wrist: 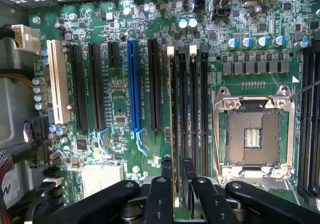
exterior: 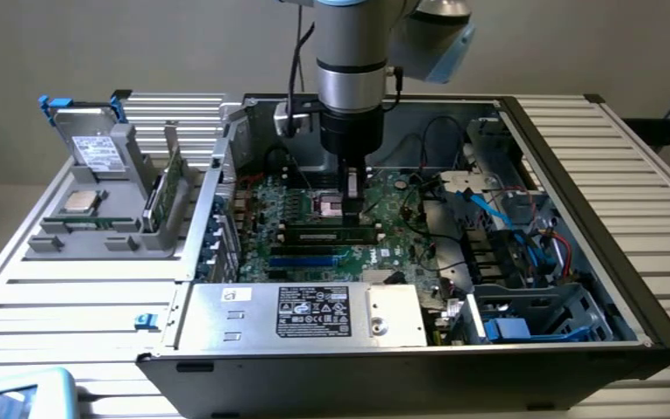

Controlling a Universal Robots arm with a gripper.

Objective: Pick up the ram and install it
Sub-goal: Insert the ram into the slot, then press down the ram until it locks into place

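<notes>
The gripper [wrist: 178, 179] hangs straight down inside the open computer case [exterior: 568, 175], its fingers [wrist: 166, 171] drawn close on either side of the ram [wrist: 173, 114]. From the wrist view they look nipped on the stick's near end, though I cannot tell whether they press it or merely flank it. The ram stands edge-up directly beneath the gripper, in the memory slot [wrist: 182, 109] closest to the long expansion slots, and runs away from the fingers along the motherboard [wrist: 120, 114]. It appears dark and thin from above, level with the neighbouring slots, which suggests it sits in place or nearly so. A vertical hold suits pressing a stick down into its slot.

Just beside the gripper lies the bare processor socket [wrist: 252, 134], its metal frame open. Beyond, on the far side of the memory slots, run the blue slot [wrist: 132, 84] and black slots. Well apart from the gripper, outside the case, a grey parts holder [exterior: 108, 209] on the counter [exterior: 67, 297] carries a green card and a small silver chip.
</notes>
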